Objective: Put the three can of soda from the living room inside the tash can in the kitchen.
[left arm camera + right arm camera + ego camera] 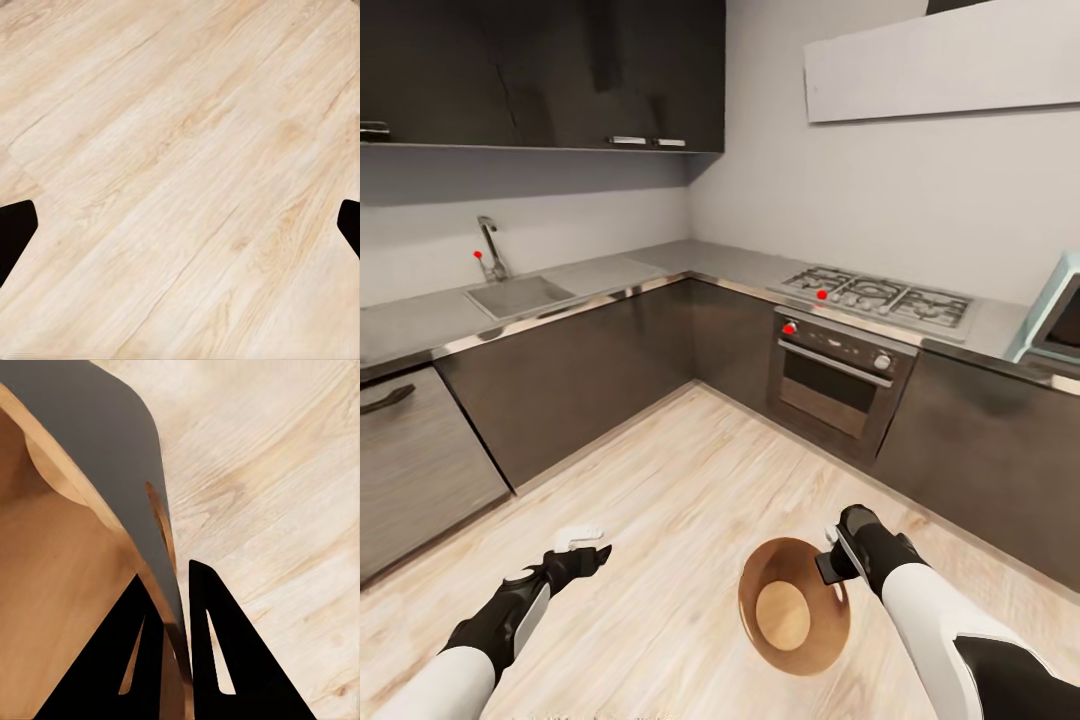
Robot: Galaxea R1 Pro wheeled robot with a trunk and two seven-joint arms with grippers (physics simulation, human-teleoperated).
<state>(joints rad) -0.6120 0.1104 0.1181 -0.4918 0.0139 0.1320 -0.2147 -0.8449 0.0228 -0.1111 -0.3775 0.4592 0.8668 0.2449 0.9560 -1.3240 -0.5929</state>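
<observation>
Right gripper [176, 607] is clamped on the rim of the tash can [794, 605], one finger inside, one outside, bucket hanging mouth-up just inboard of it; left gripper [582, 545] is spread wide, empty, well apart over kitchen floor [180, 150].
</observation>
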